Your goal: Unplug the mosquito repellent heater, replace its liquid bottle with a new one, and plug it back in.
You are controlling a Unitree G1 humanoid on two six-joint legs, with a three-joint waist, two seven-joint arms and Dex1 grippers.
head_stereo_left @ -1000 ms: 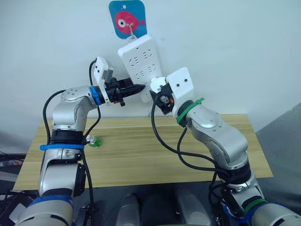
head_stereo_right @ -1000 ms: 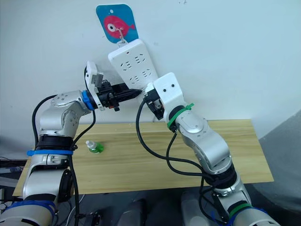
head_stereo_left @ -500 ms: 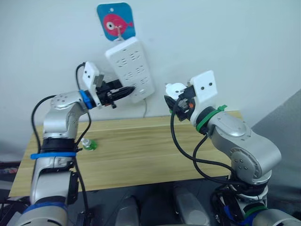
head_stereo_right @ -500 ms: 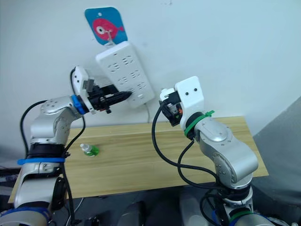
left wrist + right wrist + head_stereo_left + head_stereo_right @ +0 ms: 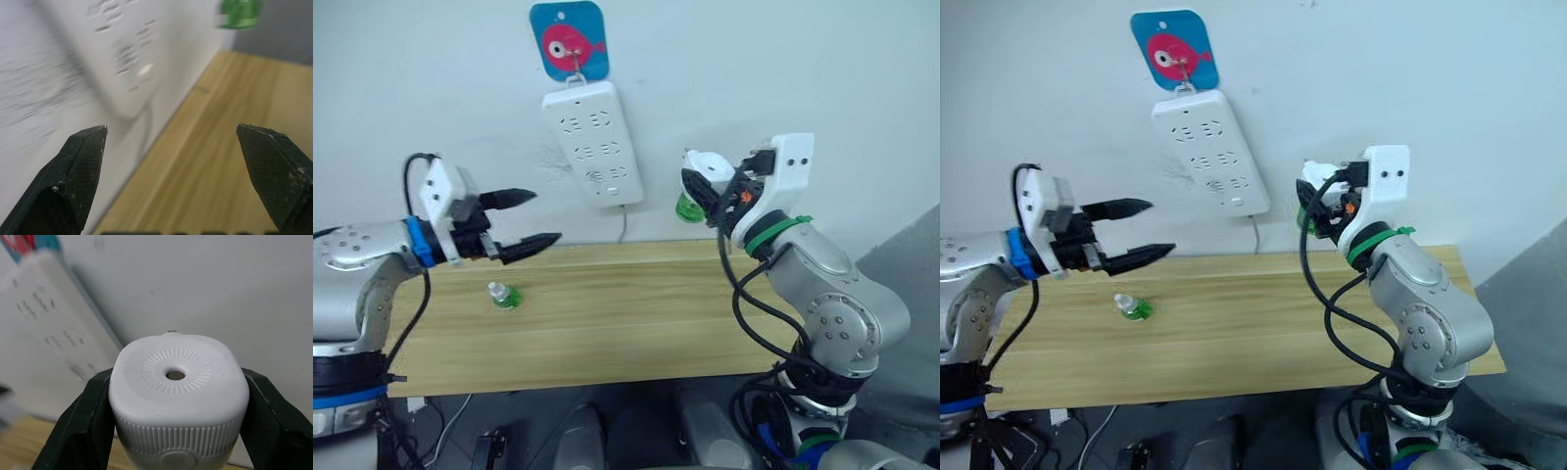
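The white mosquito repellent heater (image 5: pixel 706 164) is off the wall, and my right gripper (image 5: pixel 702 182) is shut on it; in the right wrist view the black fingers (image 5: pixel 88 426) press both sides of the heater (image 5: pixel 178 387), whose round hole faces the camera. A green liquid bottle (image 5: pixel 686 207) hangs under it. Another small green bottle (image 5: pixel 502 295) lies on the wooden table (image 5: pixel 626 313) at the left. My left gripper (image 5: pixel 546 215) hovers open and empty above that bottle, left of the white power strip (image 5: pixel 592 142) on the wall.
The power strip hangs from a blue plaque with a pink fish (image 5: pixel 570 39), and its cord (image 5: pixel 624 225) drops behind the table. In the left wrist view the strip (image 5: pixel 127 58) lies ahead between the spread fingers (image 5: pixel 80 171).
My left gripper opened wide and drew back left from the power strip. The right gripper carried the heater to the right, away from the strip. The camera also shifted.
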